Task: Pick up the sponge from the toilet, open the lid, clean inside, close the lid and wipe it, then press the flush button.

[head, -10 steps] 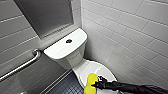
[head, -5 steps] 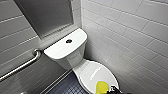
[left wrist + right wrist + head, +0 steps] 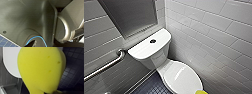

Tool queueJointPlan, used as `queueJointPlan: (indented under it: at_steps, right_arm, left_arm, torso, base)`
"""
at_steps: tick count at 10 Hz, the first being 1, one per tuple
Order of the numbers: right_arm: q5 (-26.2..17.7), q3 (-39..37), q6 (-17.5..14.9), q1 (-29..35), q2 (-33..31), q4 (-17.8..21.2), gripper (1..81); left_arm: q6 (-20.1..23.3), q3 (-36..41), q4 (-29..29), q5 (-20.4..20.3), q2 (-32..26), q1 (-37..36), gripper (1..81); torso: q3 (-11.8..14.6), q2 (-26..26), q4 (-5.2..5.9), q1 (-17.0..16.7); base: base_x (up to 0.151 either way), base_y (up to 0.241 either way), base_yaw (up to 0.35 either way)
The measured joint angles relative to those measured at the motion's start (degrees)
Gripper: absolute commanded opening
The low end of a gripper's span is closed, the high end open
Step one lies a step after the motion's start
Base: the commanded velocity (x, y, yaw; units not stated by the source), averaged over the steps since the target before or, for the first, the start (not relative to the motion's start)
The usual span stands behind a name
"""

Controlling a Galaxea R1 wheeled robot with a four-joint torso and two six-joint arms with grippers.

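The white toilet (image 3: 156,60) stands in the corner with its lid (image 3: 182,77) closed over the bowl. The dark round flush button (image 3: 153,41) sits in the middle of the flat tank top. A corner of the yellow sponge (image 3: 200,92) peeks in at the near edge of the head view, just past the lid's front rim. In the right wrist view the sponge (image 3: 41,69) looms large, pinched narrow at one end, with my right gripper shut on it. The lid (image 3: 11,62) lies behind it. My left gripper stands open, holding nothing.
A metal grab bar (image 3: 106,66) runs along the left wall. White tiled wall (image 3: 214,32) rises close on the right of the toilet. Dark small-tiled floor (image 3: 151,87) lies beside the bowl. A grey recessed panel (image 3: 131,17) is above the tank.
The sponge has drawn back from over the lid's front toward me, sliding down to the near edge of the head view. The toilet has stayed in place.
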Motion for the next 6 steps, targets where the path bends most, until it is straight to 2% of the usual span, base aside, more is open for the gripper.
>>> queueJointPlan:
  at_steps: [2, 5, 6]
  right_arm:
    - [3.8, 1.0, 0.4, -5.8, -4.6, 0.3, 1.0]
    - [6.2, -0.1, 0.4, -15.3, -6.3, 0.3, 1.0]
    - [7.6, -2.7, 0.3, -19.8, -6.2, 0.2, 1.0]
  left_arm:
    - [0.0, 0.0, 0.0, 0.0, 0.0, 0.0, 81.1]
    - [0.0, 0.0, 0.0, -0.5, -0.1, 0.0, 81.1]
    - [0.0, 0.0, 0.0, -1.4, -0.1, -0.1, 81.1]
  torso:
    - [0.0, 0.0, 0.0, 0.0]
    - [0.0, 0.0, 0.0, 0.0]
    - [0.0, 0.0, 0.0, 0.0]
  base:
    - [0.0, 0.0, 0.0]
    - [0.0, 0.0, 0.0]
    - [0.0, 0.0, 0.0]
